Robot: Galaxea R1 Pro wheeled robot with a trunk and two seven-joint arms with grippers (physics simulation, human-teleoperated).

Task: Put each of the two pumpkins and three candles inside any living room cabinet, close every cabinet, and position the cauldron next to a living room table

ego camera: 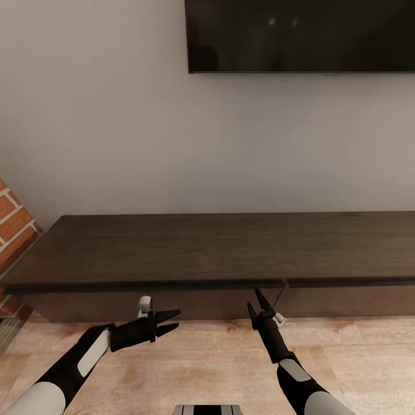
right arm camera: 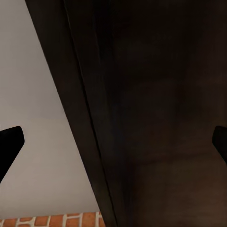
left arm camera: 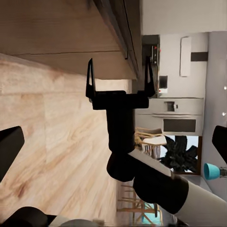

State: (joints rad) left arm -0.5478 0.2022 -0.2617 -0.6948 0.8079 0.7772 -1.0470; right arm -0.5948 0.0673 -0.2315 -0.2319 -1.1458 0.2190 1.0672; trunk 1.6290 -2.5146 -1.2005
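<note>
Brick wall at far left. L gripper low over wood floor, fingers spread, pointing right, empty. Cabinet spans view, against grey wall, drawer fronts shut. R gripper fingers spread, tips right at cabinet front under top edge, empty. TV above at right.

Right pincer spread in front of cabinet, grey wall
</note>
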